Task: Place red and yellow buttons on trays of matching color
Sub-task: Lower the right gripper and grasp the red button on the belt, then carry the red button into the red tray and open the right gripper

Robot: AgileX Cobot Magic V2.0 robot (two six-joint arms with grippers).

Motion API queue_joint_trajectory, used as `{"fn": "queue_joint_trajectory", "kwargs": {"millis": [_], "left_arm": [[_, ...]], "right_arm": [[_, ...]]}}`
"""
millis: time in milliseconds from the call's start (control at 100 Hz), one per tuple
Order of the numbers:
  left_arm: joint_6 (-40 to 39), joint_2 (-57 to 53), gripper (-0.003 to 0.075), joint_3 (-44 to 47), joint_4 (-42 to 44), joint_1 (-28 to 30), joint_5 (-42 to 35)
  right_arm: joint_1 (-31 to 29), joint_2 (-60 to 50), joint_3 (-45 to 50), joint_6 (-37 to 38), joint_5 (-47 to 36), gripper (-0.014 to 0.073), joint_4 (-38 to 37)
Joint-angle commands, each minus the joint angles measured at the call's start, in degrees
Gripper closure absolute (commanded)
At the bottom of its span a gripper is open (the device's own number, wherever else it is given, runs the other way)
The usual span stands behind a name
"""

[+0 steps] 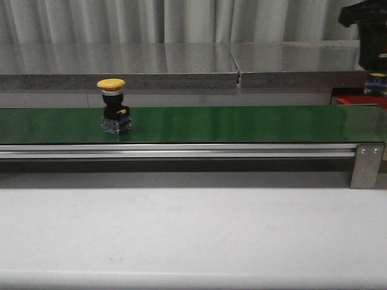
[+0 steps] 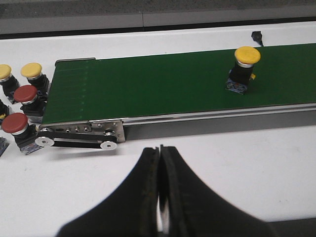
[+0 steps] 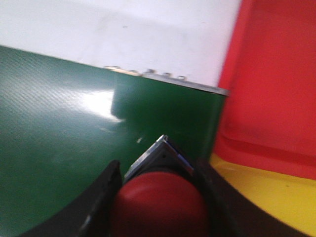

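The front view showed much of the belt: a yellow button [image 1: 111, 84] stood upright on the green conveyor belt [image 1: 242, 124], left of frame centre, with bare belt on both sides of it. At the upper right edge of that frame the right arm [image 1: 366, 27] was cut off; the held button's lower body under it and a strip of the red tray [image 1: 357, 101] were too small to read clearly.

The left wrist view added the belt's end roller and four spare buttons off that end at the left edge of the frame: two yellow [image 2: 30, 70] and two red [image 2: 15, 123], some cropped. The left gripper [image 2: 160, 163] hung over bare white table [image 2: 237, 168], fingers pressed together and holding nothing, well apart from the yellow button [image 2: 247, 55] at upper right.

The right wrist view, blurred, showed the right gripper [image 3: 160, 192] clamped on a red button [image 3: 160, 205] above the belt's end, just beside the red tray [image 3: 276, 79] and the yellow tray [image 3: 261, 195]. The button's lower body was hidden in that view.
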Motion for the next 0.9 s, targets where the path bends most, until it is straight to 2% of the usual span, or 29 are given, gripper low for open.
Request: {"fn": "queue_joint_trajectory", "kwargs": {"millis": [0,140,310,540,670,890], "left_arm": [[-0.14,0.19,0.0741,-1.43,-0.85,-0.19,-4.09],[-0.14,0.19,0.0741,-1.43,-0.85,-0.19,-4.09],[-0.14,0.19,0.0741,-1.43,-0.85,-0.19,-4.09],[-0.14,0.19,0.0741,-1.43,-0.85,-0.19,-4.09],[-0.14,0.19,0.0741,-1.43,-0.85,-0.19,-4.09],[-0.14,0.19,0.0741,-1.43,-0.85,-0.19,-4.09]], "right_arm": [[-3.20,-2.40,-1.87,-0.43,-4.23,0.0466,-0.34],[-7.82,-1.11,-2.21,0.35,-6.89,0.0466,0.09],[-11.34,3.35,-8.26,0.35,-4.07,0.0466,0.35],[-11.83,13.26,-22.27,-0.18,0.99,0.0466,1.89],[-11.83,18.80,-28.61,-0.18,0.96,0.0466,4.68],[-11.83,24.93,-33.19,-0.18,0.90,0.0466,5.35]]}}
